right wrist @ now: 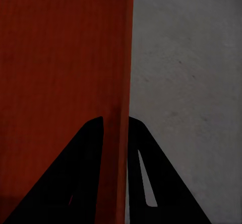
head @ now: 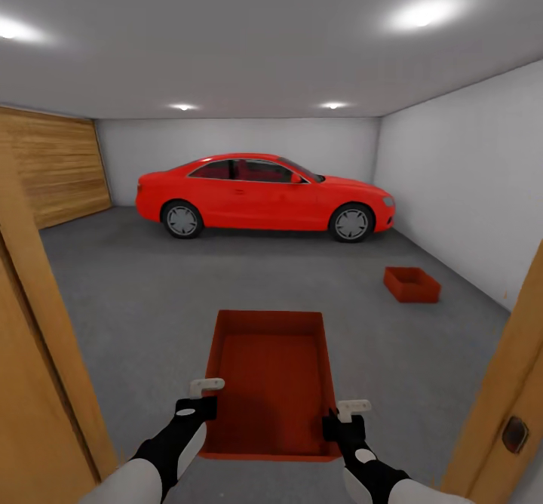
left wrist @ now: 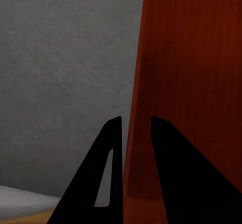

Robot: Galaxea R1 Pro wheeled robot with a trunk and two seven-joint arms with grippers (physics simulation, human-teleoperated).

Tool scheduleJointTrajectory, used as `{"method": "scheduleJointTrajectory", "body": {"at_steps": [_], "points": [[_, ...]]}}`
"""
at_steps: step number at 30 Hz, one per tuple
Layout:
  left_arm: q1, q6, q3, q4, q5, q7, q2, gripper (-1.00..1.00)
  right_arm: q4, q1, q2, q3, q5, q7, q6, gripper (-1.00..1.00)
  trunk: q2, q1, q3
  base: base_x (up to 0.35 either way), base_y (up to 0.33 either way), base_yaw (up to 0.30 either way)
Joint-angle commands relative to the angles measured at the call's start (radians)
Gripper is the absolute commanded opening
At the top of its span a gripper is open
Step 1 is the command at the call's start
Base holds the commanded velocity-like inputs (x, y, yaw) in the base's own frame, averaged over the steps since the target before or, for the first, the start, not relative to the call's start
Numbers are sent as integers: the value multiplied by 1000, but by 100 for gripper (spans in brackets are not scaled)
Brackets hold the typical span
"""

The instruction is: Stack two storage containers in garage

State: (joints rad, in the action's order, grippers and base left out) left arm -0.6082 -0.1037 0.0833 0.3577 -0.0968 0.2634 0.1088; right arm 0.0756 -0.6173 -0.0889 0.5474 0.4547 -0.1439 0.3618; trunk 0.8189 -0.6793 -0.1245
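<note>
Two storage containers are in sight. One orange-red container (head: pixel 273 383) is carried in front of the robot at 6 o'clock in the head view, held level above the grey concrete floor (head: pixel 151 293). The left gripper (head: pixel 202 397) pinches its left side wall, and in the left wrist view the left gripper (left wrist: pixel 136 128) has its two dark fingers narrowed on that thin wall (left wrist: pixel 132 133), one finger on each face. The right gripper (head: pixel 343 417) clamps the right side wall the same way; the right wrist view shows the right gripper (right wrist: pixel 116 121) with its fingers astride the wall edge (right wrist: pixel 126 58). The second container (head: pixel 411 284) sits on the floor at about 4 o'clock, well apart from the carried one, near the white right wall. One red car (head: pixel 264 195) stands at 12 o'clock. A slatted wood door (head: pixel 56 164) is at 10 o'clock, and wooden door frame posts (head: pixel 38 353) flank the view on both sides.
</note>
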Motion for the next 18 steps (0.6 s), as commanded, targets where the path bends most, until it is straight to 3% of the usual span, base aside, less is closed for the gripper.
{"method": "scheduleJointTrajectory", "body": {"at_steps": [1,18], "points": [[-1,-7,-4,5,6,13,0,-100,-3,-1,0,-18,25,-9,6,-100,1,-1,-2,312,0,0],[-1,-7,-4,1,6,13,0,-100,-3,-1,0,-18,25,-9,6,-100,1,-1,-2,319,0,0]]}}
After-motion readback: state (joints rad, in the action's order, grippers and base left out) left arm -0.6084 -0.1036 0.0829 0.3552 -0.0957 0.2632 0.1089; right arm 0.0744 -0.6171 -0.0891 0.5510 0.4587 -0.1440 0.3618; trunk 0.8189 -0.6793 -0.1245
